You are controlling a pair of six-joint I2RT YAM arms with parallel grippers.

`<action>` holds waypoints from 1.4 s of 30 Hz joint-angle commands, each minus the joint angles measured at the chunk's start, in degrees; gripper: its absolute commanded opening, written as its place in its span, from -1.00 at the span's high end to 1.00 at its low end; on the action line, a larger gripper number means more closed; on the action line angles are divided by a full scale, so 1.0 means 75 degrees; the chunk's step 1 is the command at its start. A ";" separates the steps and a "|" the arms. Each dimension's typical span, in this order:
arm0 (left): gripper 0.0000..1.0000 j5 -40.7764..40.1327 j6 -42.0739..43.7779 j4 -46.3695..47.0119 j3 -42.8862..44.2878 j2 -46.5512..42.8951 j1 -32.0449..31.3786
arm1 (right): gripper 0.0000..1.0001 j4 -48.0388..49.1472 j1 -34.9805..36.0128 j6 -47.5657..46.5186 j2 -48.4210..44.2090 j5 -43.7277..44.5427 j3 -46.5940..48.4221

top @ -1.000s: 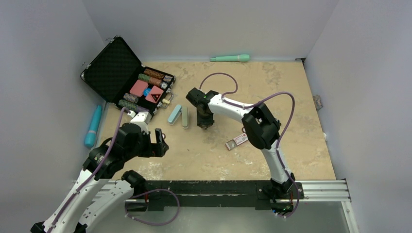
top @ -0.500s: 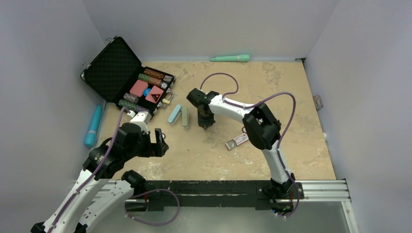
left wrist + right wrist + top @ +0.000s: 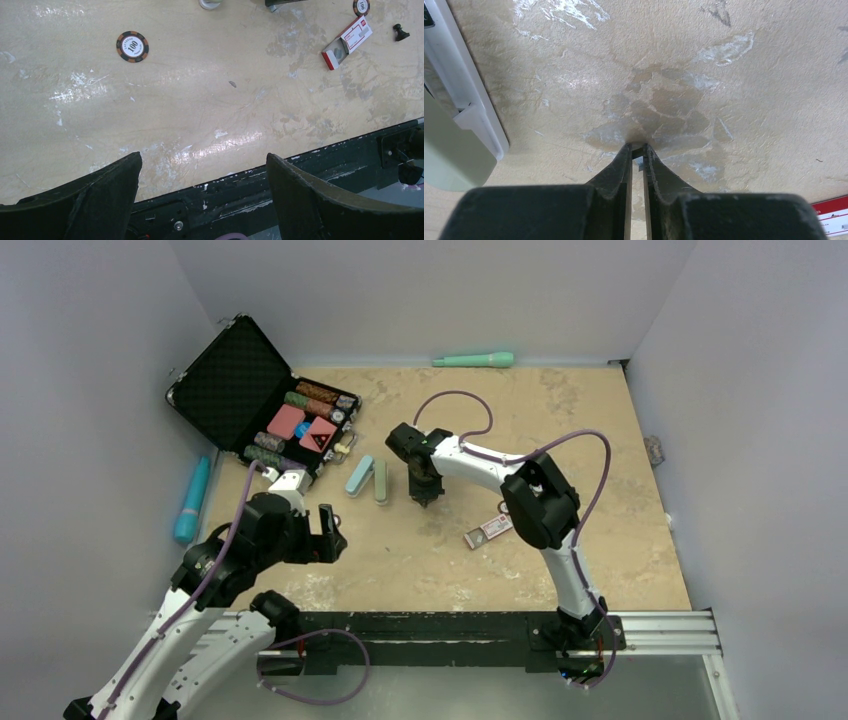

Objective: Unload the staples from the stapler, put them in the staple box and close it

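Pointing straight down at the surface (image 3: 560, 440), the right tool (image 3: 424, 498) stands just beside two staplers (image 3: 368, 478), light blue and green, which lie side by side, near the open black case (image 3: 235, 380) of poker chips. Seen from the right wrist, its fingers (image 3: 616, 172) are clenched almost together, tips down at the surface, with a small pale sliver (image 3: 638, 161) pinched between them; what the sliver is cannot be told. The green stapler's white rail and pale green body show at that view's left edge, apart from the tips. The left tool (image 3: 325, 532) hangs released, fingers wide apart, above the near part of the surface and well apart from the staplers. Below it lie a poker chip (image 3: 132, 46) marked 100 and, farther off, a red-and-white staple box (image 3: 347, 41)
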 commanded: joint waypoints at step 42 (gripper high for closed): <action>-0.94 0.0023 -0.0067 0.0050 -0.0004 -0.0022 0.0037 | -0.63 -0.0034 0.0636 0.1792 -0.4819 -0.1189 -0.4656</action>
